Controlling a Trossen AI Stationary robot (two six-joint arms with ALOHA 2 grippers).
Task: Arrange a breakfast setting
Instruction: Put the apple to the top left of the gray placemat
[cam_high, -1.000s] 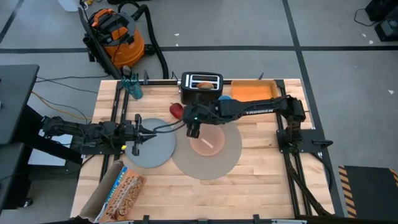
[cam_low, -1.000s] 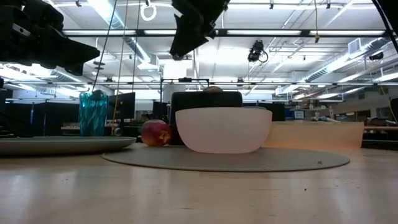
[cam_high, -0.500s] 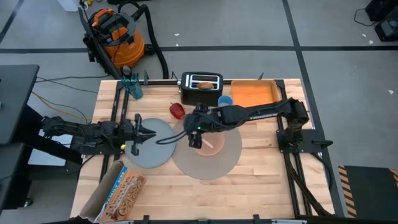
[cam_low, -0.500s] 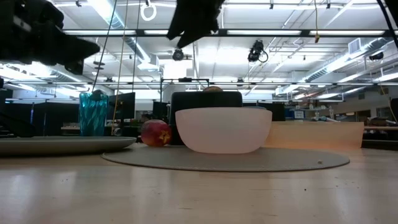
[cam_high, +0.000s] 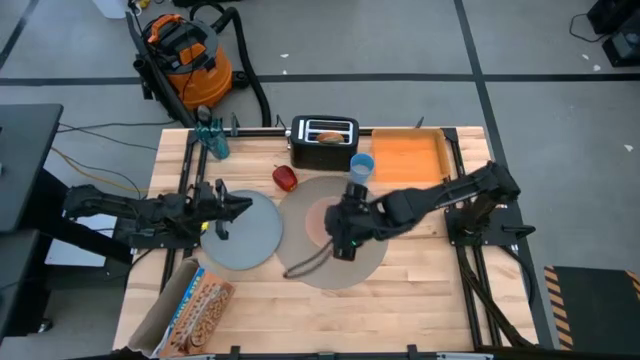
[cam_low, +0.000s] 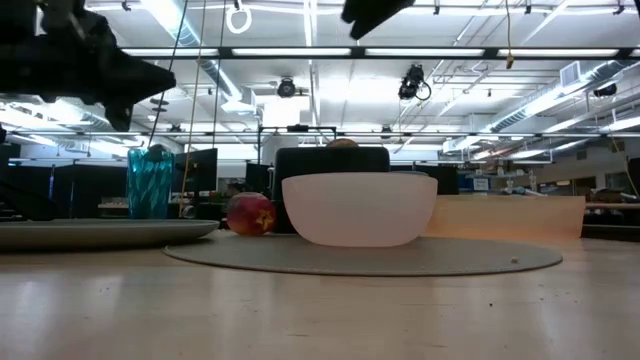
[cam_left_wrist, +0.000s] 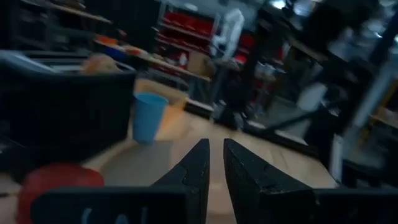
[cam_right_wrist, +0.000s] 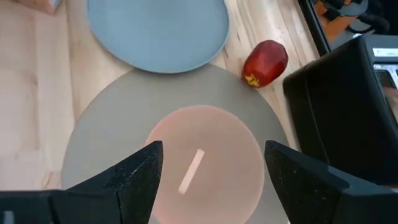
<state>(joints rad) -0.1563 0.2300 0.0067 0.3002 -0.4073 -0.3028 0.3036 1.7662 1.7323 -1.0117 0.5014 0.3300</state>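
Note:
The large grey mat (cam_high: 300, 245) lies mid-table with the translucent pink bowl (cam_right_wrist: 202, 152) standing on it. The grey-blue plate (cam_high: 250, 235) rests on the table left of the mat. The red apple (cam_high: 286, 178) and the small blue cup (cam_high: 361, 165) sit by the black toaster (cam_high: 324, 140), with the bagel (cam_high: 327, 136) in its slot. My right gripper (cam_right_wrist: 214, 152) is open and empty, high above the bowl. My left gripper (cam_left_wrist: 216, 168) is shut and empty, above the plate's far middle part.
An orange tray (cam_high: 405, 150) lies at the far right. A teal glass (cam_high: 212, 140) stands at the far left. A cracker box (cam_high: 195, 305) lies at the near left corner. Bare wood shows along the near edge, right of the box.
My right gripper has moved from the mat's far left side toward the table's near and right edges, over the bowl, and has risen. My left gripper has shifted a little toward the far edge above the plate. The bowl, plate and apple have stayed put.

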